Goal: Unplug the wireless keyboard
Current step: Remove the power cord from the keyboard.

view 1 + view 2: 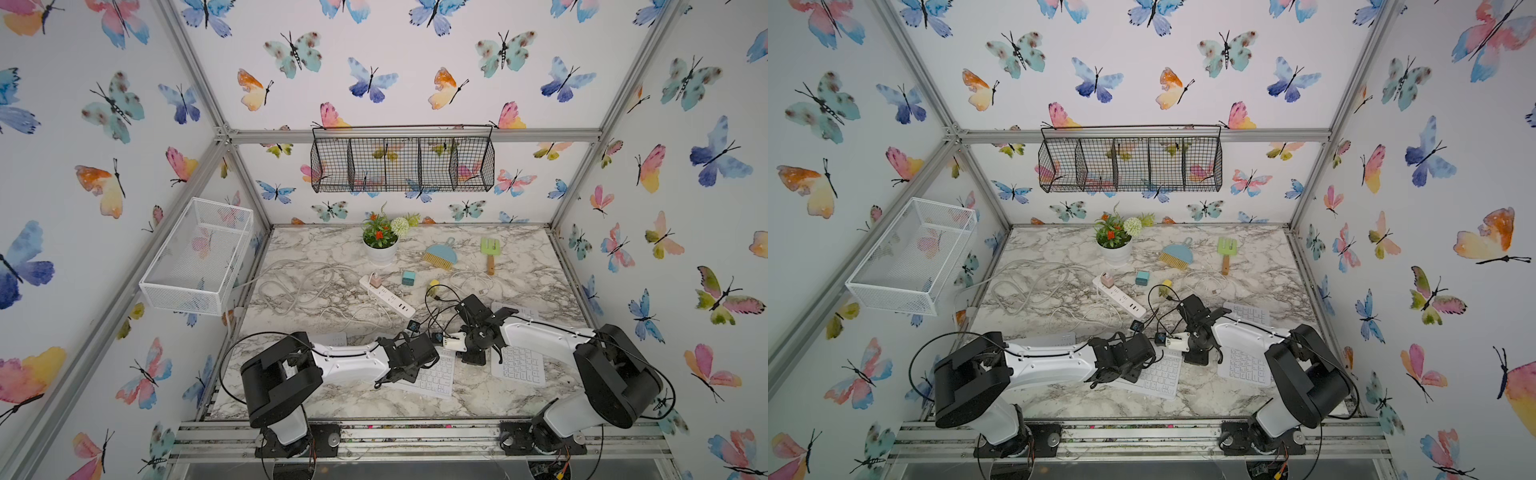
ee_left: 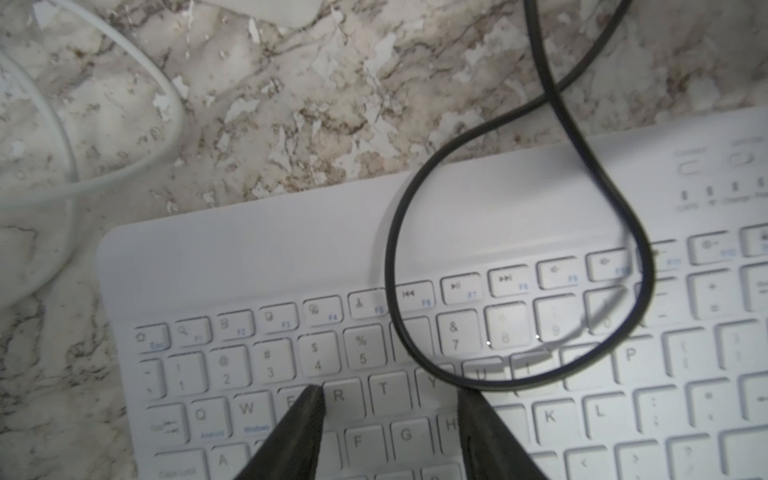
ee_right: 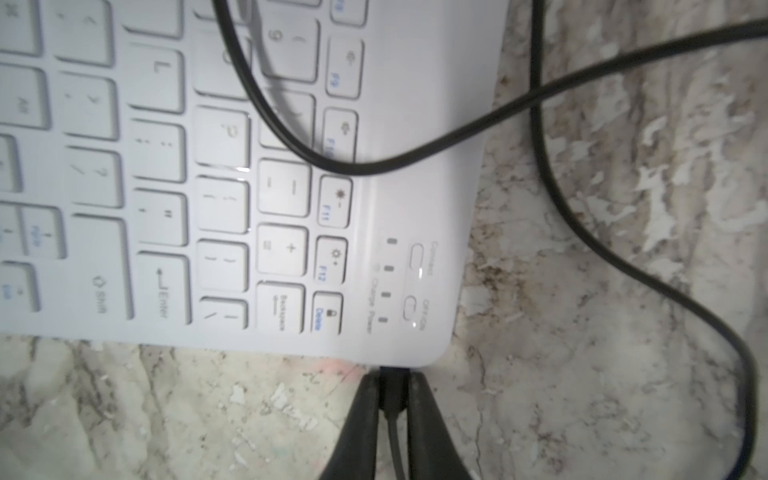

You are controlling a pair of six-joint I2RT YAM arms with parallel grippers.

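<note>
Right fingers (image 3: 370,409) are closed tight on the plug (image 3: 392,384), one finger each side, w/ nothing else btwn them. The plug butts against the right short edge of the keyboard (image 3: 166,208), just by its far-right corner, next to the On/Off switch. It looks seated in the port, tho the view is soft there & I can't be sure. A thin black cable (image 3: 415,154) trails back from the plug btwn the fingers. A loop of it lies across the keyboard's far-right keys & out onto the bench (image 3: 582,332).

Left fingers (image 2: 303,419) stand part open, holding nothing. Their tips are down over the letter rows, one by E/R, the other by Y/H, w/ the R & T keys showing in the gap. Can't tell whether the tips touch the keys. The cable loop sits just beyond them, over the number & function rows.

In both top views the keyboard lies angled at near ctr of the bench, btwn the two arms. The left wrist is over its left half, the right wrist at its far-right corner. A second keyboard (image 1: 521,368), also white, lies just to its right, partly under the right arm.

Farther out, a white power strip (image 1: 386,296) sits mid-bench w/ a pink charger (image 1: 376,280) plugged in at its far end. Coils of white cable (image 1: 291,286) lie to the left. A plant pot (image 1: 380,251) stands at the far edge, w/ a blue brush (image 1: 440,254) & a green rake (image 1: 490,249) to its right.
</note>
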